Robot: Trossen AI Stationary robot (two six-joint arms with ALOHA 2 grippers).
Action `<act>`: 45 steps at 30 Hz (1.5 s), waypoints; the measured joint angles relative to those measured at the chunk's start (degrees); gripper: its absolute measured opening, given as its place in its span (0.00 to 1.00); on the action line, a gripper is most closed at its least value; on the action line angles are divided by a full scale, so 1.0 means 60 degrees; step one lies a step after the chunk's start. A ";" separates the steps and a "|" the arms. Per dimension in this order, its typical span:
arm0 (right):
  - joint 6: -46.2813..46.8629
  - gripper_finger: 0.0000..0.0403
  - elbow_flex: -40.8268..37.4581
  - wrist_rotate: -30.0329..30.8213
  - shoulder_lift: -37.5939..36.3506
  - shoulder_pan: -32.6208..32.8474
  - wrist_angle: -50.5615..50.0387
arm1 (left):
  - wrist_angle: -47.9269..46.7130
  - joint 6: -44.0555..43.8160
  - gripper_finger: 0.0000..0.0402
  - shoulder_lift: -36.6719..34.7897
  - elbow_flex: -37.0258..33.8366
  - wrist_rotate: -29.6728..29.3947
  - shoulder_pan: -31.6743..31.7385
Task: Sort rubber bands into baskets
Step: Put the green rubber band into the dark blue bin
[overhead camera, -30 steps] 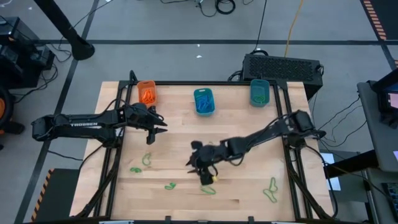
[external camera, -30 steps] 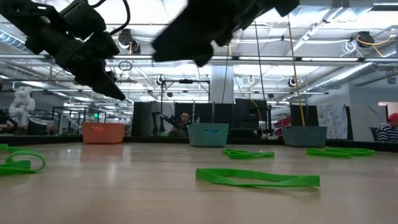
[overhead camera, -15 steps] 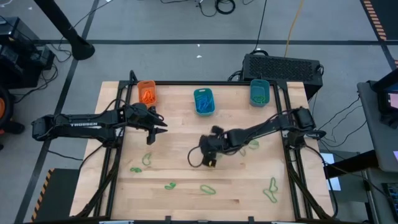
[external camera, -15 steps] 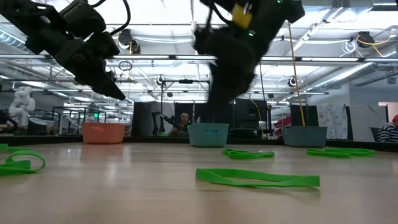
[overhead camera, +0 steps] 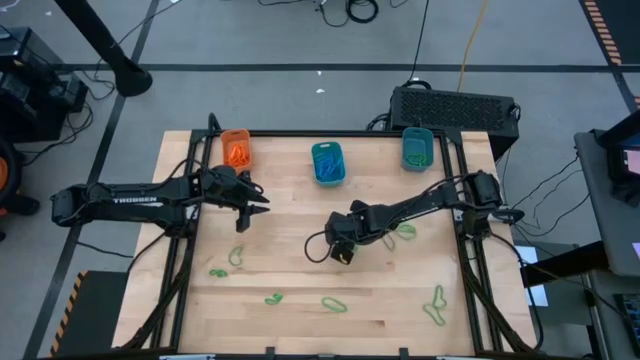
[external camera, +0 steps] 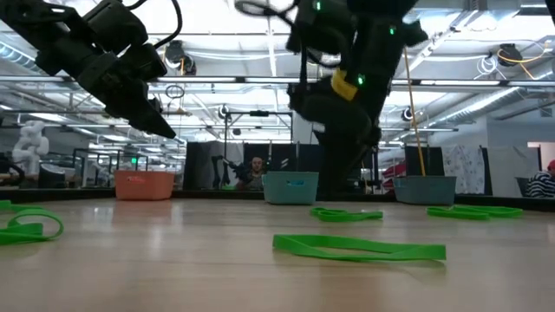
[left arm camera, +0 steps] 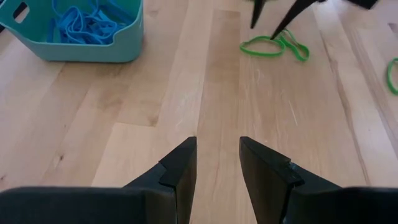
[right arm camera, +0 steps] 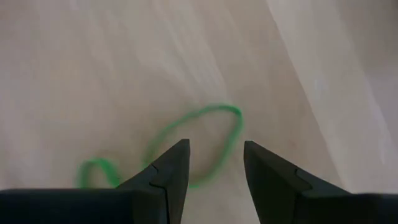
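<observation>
— Right gripper (overhead camera: 338, 250) hung mid-table, fingers parted, gripping nothing?
— Yes; left gripper (overhead camera: 252, 205) waited, also unclenched, near the orange basket (overhead camera: 236, 148). Green rubber bands (overhead camera: 334, 305) lay along the near edge.

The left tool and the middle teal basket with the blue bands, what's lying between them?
Nothing: in the left wrist view, only bare wooden table lies between the left tool and the middle teal basket. The high view shows the same.
</observation>
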 joint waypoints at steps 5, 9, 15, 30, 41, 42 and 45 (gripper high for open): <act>0.0045 0.36 -0.0675 -0.0055 0.0011 -0.0232 0.0419 | -0.0007 0.0002 0.32 0.0001 0.0003 -0.0004 0.0000; 0.0078 0.35 -0.1195 -0.0469 -0.0026 -0.0365 0.1313 | -0.0010 0.0002 0.32 0.0001 0.0004 -0.0004 0.0000; 0.0130 0.28 -0.1357 -0.0488 -0.0047 -0.0370 0.1588 | -0.0009 0.0002 0.32 0.0001 0.0002 -0.0004 0.0000; -0.0283 0.00 -0.1389 -0.0322 -0.1004 -0.0558 0.1169 | -0.0006 0.0002 0.32 0.0001 0.0002 -0.0005 0.0000; -0.0614 0.00 -0.1383 0.1022 -0.3483 -0.1547 -0.1178 | -0.0024 -0.0005 0.32 0.0001 0.0004 -0.0007 -0.0002; -0.0616 0.00 -0.1383 0.1174 -0.3739 -0.1699 -0.1423 | -0.0021 -0.0005 0.32 0.0001 0.0004 -0.0007 0.0000; -0.0616 0.00 -0.1379 0.1597 -0.4418 -0.2232 -0.2269 | -0.0022 -0.0008 0.32 0.0001 0.0004 -0.0007 0.0000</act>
